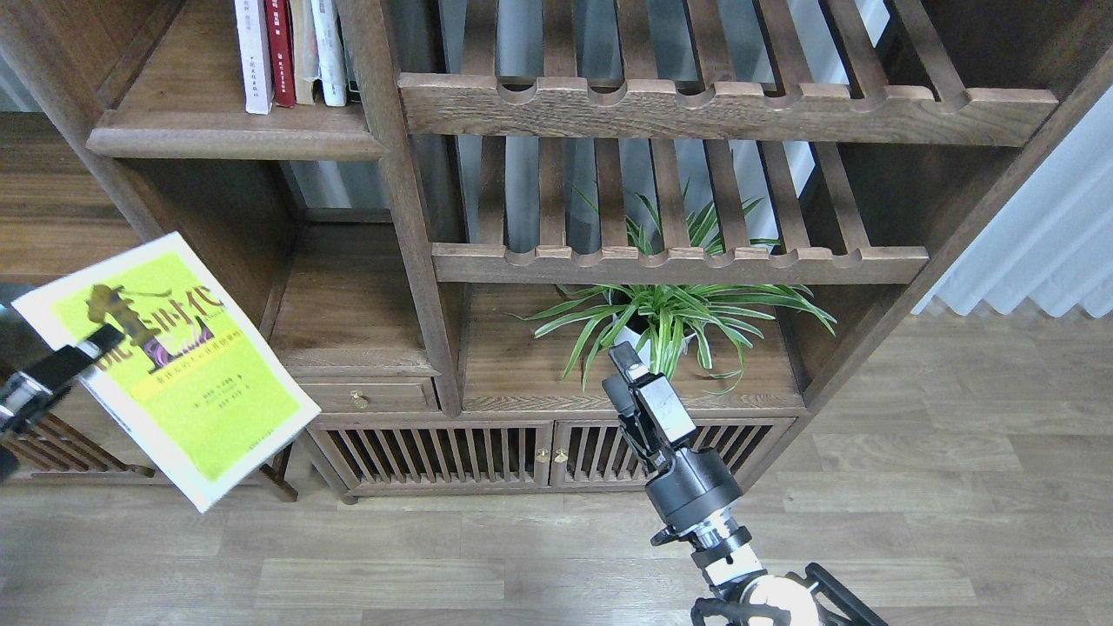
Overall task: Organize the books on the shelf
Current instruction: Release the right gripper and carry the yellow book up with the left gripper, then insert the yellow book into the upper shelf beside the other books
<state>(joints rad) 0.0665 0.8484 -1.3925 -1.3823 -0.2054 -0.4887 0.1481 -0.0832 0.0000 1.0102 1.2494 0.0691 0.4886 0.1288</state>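
Observation:
The yellow-green book (178,374) with large reddish-brown characters hangs in the air at the far left, cover towards me and tilted. My left gripper (91,346) is shut on its left edge; most of that arm is out of view. The shelf (235,139) is the solid dark board at the upper left. The lavender-white book (253,61) and the dark red book (278,52) stand upright on it beside cream and white books (317,52). My right gripper (619,376) is open and empty in front of the plant, far from the held book.
Two slatted racks (678,261) with notched front rails fill the bookcase's middle and right. A potted spider plant (669,317) stands under the lower rack. A low cabinet (487,452) with slatted doors and a small drawer (356,398) lies below. A curtain (1035,252) hangs at the right.

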